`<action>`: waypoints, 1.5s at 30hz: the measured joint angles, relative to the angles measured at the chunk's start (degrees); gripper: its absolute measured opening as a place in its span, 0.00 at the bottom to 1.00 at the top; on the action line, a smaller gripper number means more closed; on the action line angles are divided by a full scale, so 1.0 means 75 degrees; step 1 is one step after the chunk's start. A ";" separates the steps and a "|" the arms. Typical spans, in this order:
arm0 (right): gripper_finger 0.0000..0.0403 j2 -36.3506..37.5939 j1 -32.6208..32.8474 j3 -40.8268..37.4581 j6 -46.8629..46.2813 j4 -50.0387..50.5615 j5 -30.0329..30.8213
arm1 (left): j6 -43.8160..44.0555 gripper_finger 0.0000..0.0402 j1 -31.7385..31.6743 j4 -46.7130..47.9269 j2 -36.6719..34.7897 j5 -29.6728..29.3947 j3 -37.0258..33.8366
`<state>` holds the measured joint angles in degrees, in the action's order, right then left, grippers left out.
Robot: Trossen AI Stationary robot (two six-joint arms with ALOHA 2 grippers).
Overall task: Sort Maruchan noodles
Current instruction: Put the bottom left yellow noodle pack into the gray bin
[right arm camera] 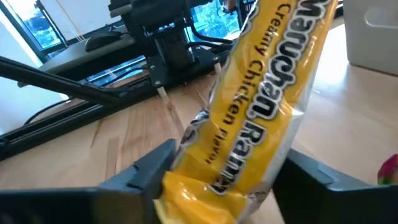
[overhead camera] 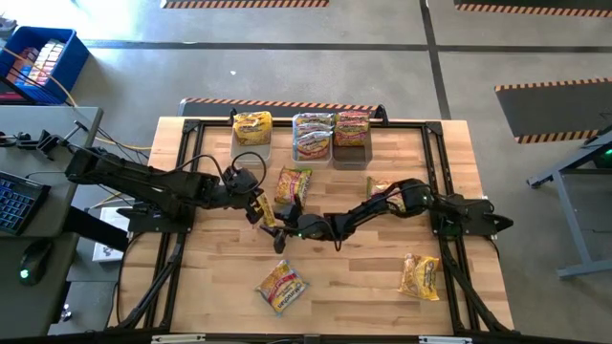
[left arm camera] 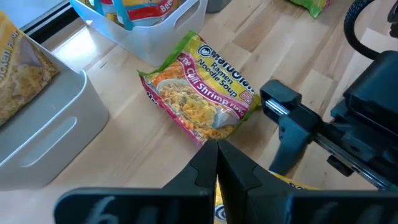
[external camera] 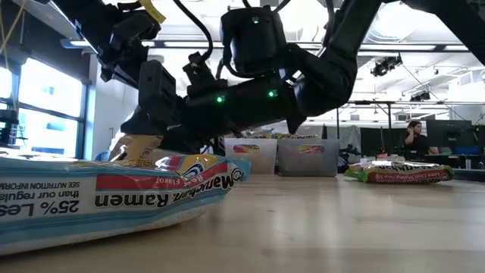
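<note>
A light wooden table (overhead camera: pixel 363 277) with a black frame is seen, and three bins (overhead camera: pixel 313 143) are set in a row along its far edge. Just in front of the middle bin, toward the table's centre, a Chili Shrimp packet (overhead camera: pixel 292 184) is laid flat. Well nearer than the bins, two more yellow packets (overhead camera: pixel 282 286) (overhead camera: pixel 420 276) are spread apart on the wood.

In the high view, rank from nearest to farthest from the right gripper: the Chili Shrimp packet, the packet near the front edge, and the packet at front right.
From the right gripper:
1. Chili Shrimp packet, just behind it, mid-table.
2. Front-edge packet, just ahead of it; slightly farther.
3. Front-right packet, far off by the right arm's base.
</note>
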<state>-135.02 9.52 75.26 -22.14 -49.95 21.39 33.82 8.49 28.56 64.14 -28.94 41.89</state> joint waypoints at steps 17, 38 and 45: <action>0.25 0.1369 0.0124 0.0000 0.2317 0.3422 -0.0213 | -0.1906 0.04 0.0600 -0.0031 -0.1261 0.1147 0.0003; 0.22 0.2471 -0.0265 0.0009 0.4222 0.6027 -0.1353 | -0.3143 0.53 0.1699 -0.1006 0.0501 0.1146 0.0003; 0.22 0.2471 -0.0259 0.0006 0.4420 0.5851 -0.1402 | -0.3368 0.59 0.1699 -0.1107 0.0967 0.0667 0.0003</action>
<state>-116.49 7.57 75.31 11.01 -6.07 10.87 8.56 21.23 20.25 71.39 -23.94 41.91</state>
